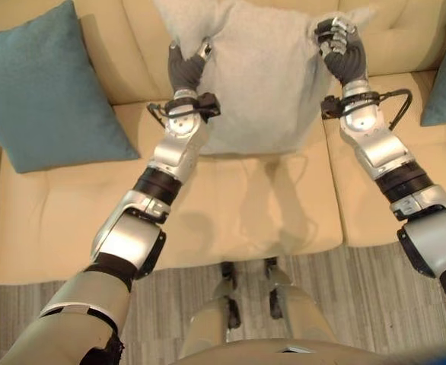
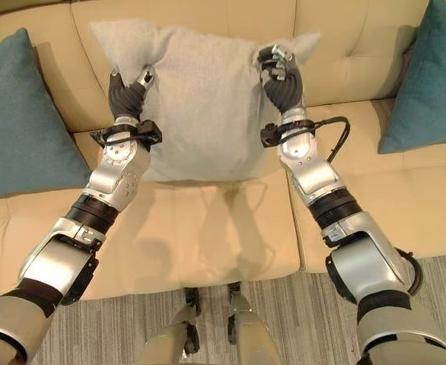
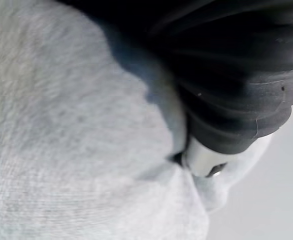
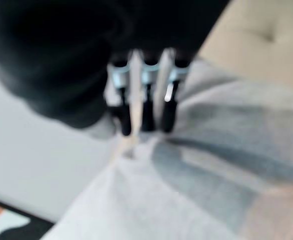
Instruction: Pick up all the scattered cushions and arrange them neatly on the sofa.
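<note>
A light grey cushion [image 2: 200,106] is held upright by both my hands in front of the backrest of the cream sofa [image 2: 208,228], its lower edge on the middle seat. My left hand [image 2: 128,93] grips its upper left edge, fingers curled into the fabric [image 3: 86,150]. My right hand [image 2: 280,76] is curled round the upper right corner, where the fingers [image 4: 146,105] dig into the cloth. A teal cushion [image 1: 44,87] leans at the sofa's left end. Another teal cushion [image 2: 428,76] leans at the right end.
Grey wood-look floor [image 2: 299,319] runs along the front of the sofa. Bare seat cushions [image 1: 55,220] lie to either side of the grey cushion, between it and the teal ones.
</note>
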Available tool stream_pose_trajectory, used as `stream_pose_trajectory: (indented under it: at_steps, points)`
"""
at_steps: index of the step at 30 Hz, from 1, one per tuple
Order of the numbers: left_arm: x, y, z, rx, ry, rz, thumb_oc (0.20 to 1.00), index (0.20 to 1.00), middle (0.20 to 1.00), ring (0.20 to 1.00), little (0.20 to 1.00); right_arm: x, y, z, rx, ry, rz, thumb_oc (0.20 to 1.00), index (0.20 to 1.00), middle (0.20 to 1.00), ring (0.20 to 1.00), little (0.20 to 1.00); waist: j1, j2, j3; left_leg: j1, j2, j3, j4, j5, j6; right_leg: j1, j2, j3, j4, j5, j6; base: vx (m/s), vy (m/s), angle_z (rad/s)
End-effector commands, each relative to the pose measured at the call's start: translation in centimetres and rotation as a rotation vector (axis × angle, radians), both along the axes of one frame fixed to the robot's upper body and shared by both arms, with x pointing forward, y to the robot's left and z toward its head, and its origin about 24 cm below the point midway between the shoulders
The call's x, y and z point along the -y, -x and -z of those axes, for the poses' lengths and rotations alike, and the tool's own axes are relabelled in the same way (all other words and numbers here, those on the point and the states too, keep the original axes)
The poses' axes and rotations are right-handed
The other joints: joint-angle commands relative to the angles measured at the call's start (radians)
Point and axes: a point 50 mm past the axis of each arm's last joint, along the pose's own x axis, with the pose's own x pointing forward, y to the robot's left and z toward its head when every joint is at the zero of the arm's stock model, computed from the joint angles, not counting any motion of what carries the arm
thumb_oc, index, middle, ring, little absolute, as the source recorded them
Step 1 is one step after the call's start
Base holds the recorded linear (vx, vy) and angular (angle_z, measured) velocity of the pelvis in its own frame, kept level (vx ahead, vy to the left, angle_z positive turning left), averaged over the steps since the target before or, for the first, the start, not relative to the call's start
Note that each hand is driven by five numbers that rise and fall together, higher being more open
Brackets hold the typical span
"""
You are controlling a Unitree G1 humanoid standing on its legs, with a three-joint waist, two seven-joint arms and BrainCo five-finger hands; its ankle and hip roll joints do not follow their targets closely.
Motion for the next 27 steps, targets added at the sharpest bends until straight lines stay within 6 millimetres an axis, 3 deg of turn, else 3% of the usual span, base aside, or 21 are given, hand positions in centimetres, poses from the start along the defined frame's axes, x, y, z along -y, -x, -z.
stream_pose_trajectory:
  at_steps: [1, 7, 9, 11, 15, 23, 24, 25, 27]
  points:
    - [5.7, 3.0, -7.8, 0.355, 0.002, 0.217, 0.200, 0.200, 0.200, 0.200, 0.200, -5.1, 1.6, -4.8, 0.191, -0.036, -0.218, 0.200, 0.200, 0.200, 0.200, 0.200, 0.005, -0.035, -0.065, 0.015, 0.041, -0.015, 0.001, 0.025, -0.113, 0.030, -0.064, -0.011, 0.001, 0.021, 0.144, 0.03, 0.013, -0.01]
    - [4.8, 2.5, -7.0, 0.321, 0.030, 0.191, 0.200, 0.200, 0.200, 0.200, 0.200, -5.4, 1.5, -4.3, 0.174, -0.018, -0.227, 0.200, 0.200, 0.200, 0.200, 0.200, 0.007, -0.037, -0.051, 0.016, 0.038, -0.012, 0.001, 0.022, -0.110, 0.026, -0.066, -0.012, 0.001, 0.026, 0.142, 0.00, 0.001, -0.01]
    - [2.9, 1.7, -6.3, 0.279, 0.058, 0.121, 0.200, 0.200, 0.200, 0.200, 0.200, -5.8, 1.3, -4.5, 0.175, -0.020, -0.221, 0.200, 0.200, 0.200, 0.200, 0.200, 0.013, -0.036, -0.016, -0.031, 0.035, -0.011, 0.001, 0.041, -0.108, -0.027, -0.065, -0.009, 0.001, 0.046, 0.141, -0.11, 0.010, 0.00]
    - [2.5, 1.5, -6.1, 0.268, 0.061, 0.108, 0.200, 0.200, 0.200, 0.200, 0.200, -5.9, 1.3, -4.5, 0.175, -0.019, -0.219, 0.200, 0.200, 0.200, 0.200, 0.200, 0.015, -0.035, -0.011, -0.036, 0.037, -0.012, 0.001, 0.039, -0.109, -0.034, -0.063, -0.011, 0.001, 0.043, 0.142, -0.07, -0.008, -0.01]
    - [0.9, 0.2, -3.7, 0.161, 0.118, 0.036, 0.200, 0.200, 0.200, 0.200, 0.200, -6.5, 1.2, -4.3, 0.182, -0.010, -0.196, 0.200, 0.200, 0.200, 0.200, 0.200, 0.030, -0.042, 0.034, -0.134, 0.044, -0.031, 0.001, 0.073, -0.116, -0.129, -0.066, -0.024, 0.001, 0.064, 0.142, -0.09, -0.040, 0.03]
    - [0.1, -0.3, -3.4, 0.135, 0.073, -0.003, 0.200, 0.200, 0.200, 0.200, 0.200, -6.2, 0.9, -4.2, 0.175, -0.001, -0.168, 0.200, 0.200, 0.200, 0.200, 0.200, 0.040, -0.054, 0.045, -0.194, 0.045, -0.050, 0.001, 0.091, -0.122, -0.181, -0.069, -0.041, 0.001, 0.077, 0.142, -0.02, -0.026, 0.10]
    - [-0.1, -0.4, -3.5, 0.132, 0.041, -0.010, 0.200, 0.200, 0.200, 0.200, 0.200, -5.6, 0.9, -4.3, 0.187, 0.023, -0.130, 0.360, 0.360, 0.360, 0.360, 0.360, 0.038, -0.057, 0.050, -0.209, 0.045, -0.053, 0.001, 0.096, -0.126, -0.190, -0.070, -0.049, 0.001, 0.079, 0.142, -0.01, -0.020, 0.08]
    - [-0.4, -0.3, -3.5, 0.141, 0.020, -0.017, 0.200, 0.200, 0.200, 0.200, 0.200, -5.0, 1.1, -4.5, 0.210, 0.021, -0.101, 1.000, 1.000, 1.000, 1.000, 1.000, 0.035, -0.058, 0.051, -0.207, 0.045, -0.055, 0.001, 0.095, -0.127, -0.187, -0.073, -0.056, 0.001, 0.079, 0.142, -0.01, -0.020, 0.10]
    - [-0.6, -0.3, -3.5, 0.141, 0.012, -0.024, 0.200, 0.200, 0.200, 0.200, 0.200, -4.6, 1.2, -4.4, 0.217, 0.022, -0.091, 1.000, 1.000, 1.000, 1.000, 1.000, 0.034, -0.061, 0.051, -0.204, 0.045, -0.056, 0.001, 0.093, -0.127, -0.183, -0.073, -0.057, 0.001, 0.079, 0.142, 0.00, 0.004, 0.11]
